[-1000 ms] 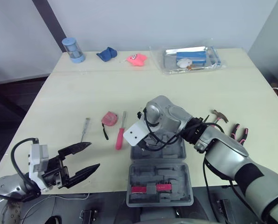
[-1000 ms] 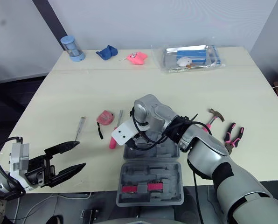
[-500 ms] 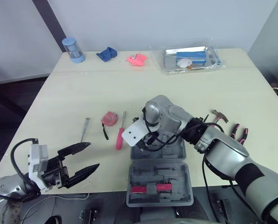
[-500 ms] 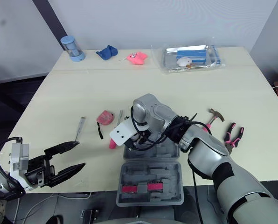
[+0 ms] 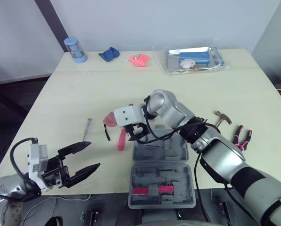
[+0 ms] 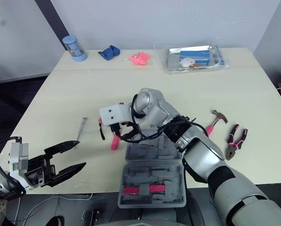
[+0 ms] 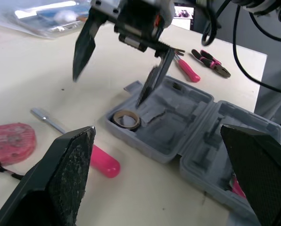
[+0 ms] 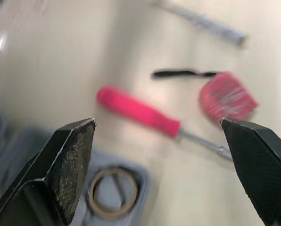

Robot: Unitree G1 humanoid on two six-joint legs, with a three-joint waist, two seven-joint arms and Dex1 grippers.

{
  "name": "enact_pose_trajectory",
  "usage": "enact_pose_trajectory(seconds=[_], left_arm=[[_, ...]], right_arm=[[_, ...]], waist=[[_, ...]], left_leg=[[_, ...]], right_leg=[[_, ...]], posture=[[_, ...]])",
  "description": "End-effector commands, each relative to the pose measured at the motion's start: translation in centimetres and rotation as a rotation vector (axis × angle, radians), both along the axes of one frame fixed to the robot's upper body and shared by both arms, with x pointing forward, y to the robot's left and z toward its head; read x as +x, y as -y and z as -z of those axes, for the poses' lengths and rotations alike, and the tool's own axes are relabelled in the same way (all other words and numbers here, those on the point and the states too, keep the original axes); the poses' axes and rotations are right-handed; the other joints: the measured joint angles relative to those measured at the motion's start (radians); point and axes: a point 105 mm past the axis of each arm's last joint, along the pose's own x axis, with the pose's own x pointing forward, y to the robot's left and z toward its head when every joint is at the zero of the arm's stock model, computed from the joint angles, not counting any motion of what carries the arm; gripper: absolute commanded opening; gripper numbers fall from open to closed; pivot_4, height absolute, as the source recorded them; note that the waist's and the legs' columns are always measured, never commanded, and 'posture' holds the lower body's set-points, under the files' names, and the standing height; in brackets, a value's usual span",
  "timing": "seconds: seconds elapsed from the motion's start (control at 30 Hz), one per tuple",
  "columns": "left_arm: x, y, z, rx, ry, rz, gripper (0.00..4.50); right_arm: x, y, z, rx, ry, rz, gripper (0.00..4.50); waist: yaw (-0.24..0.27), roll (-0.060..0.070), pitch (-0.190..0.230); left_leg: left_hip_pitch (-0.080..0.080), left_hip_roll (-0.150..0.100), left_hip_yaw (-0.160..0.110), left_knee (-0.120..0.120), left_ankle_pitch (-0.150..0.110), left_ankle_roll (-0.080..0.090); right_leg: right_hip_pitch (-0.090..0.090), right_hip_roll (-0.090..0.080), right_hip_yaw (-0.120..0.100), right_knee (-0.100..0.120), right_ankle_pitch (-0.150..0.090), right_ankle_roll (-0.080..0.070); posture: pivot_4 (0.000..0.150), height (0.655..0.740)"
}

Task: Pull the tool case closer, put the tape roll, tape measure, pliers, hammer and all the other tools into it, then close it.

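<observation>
With the tape roll (image 7: pixel 126 120) cased, the right gripper (image 5: pixel 135 134), jaws spread above the pink screwdriver (image 5: pixel 120 141), should next close empty.

From up top the right arm (image 5: pixel 178 117) covers the far half of the case (image 5: pixel 161 176), and its white wrist block (image 5: pixel 124 115) sits over part of the tape measure (image 5: pixel 108 122) and the screwdriver's (image 5: pixel 121 141) shaft. The hammer's (image 5: pixel 221 116) handle end runs under that arm too. No clue what's in the clear bag (image 5: pixel 193 59) or what the thin silver thing (image 5: pixel 86 129) is, way too small. From the left wrist the case runs off the edge.
</observation>
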Motion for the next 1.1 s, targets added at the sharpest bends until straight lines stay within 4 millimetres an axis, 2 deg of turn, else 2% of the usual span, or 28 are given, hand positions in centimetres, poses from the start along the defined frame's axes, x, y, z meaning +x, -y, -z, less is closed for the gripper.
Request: enact_pose_trajectory(seconds=[0.03, 0.07, 0.23, 0.37, 0.67, 1.1], left_arm=[[0.2, -0.2, -0.6, 0.022, 0.023, 0.018, 4.5], [0.3, -0.3, -0.6, 0.024, 0.024, 0.021, 4.5], [0.8, -0.4, -0.7, 0.035, 0.023, 0.044, 4.5], [0.9, -0.5, -0.4, 0.055, 0.007, 0.08, 4.5], [1.4, -0.6, -0.4, 0.064, 0.007, 0.109, 4.5], [1.4, -0.3, -0.5, 0.062, 0.006, 0.112, 4.5]], right_arm=[[-0.2, 0.3, -1.3, 0.132, -0.07, 0.058, 3.89], [-0.4, 0.5, -1.3, 0.158, -0.099, 0.075, 3.69], [-1.2, 1.9, -0.6, 0.232, -0.174, 0.126, 1.29], [-1.5, 2.7, 0.5, 0.292, -0.194, 0.149, 1.29], [-1.4, 2.7, 4.1, 0.342, -0.229, 0.223, 1.29], [0.1, 4.7, 9.3, 0.202, -0.253, 0.369, 1.29]], waist=[[0.0, 0.0, 0.0], [-0.001, 0.0, 0.0], [-0.011, 0.0, 0.0], [-0.01, 0.0, 0.0], [-0.012, 0.0, 0.0], [-0.013, 0.0, 0.0]], left_leg=[[0.0, 0.0, 0.0, 0.0, 0.0, 0.0], [0.0, 0.0, 0.0, 0.0, 0.0, 0.0], [0.0, 0.0, 0.0, 0.0, 0.0, 0.0], [0.0, 0.0, 0.0, 0.0, 0.0, 0.0], [0.0, 0.0, 0.001, 0.0, 0.0, 0.0], [0.001, 0.0, 0.001, 0.0, 0.0, 0.0]], right_leg=[[0.0, 0.0, 0.0, 0.0, 0.0, 0.0], [0.0, 0.0, 0.0, 0.0, 0.0, 0.0], [0.0, 0.0, 0.0, 0.001, 0.0, 0.0], [0.0, 0.0, 0.0, 0.0, 0.0, 0.0], [0.0, 0.0, 0.0, 0.001, 0.0, 0.0], [0.0, 0.0, 0.0, 0.001, 0.0, 0.0]], posture=[[0.15, 0.74], [0.15, 0.74], [0.15, 0.74], [0.15, 0.74], [0.15, 0.74], [0.15, 0.74]])
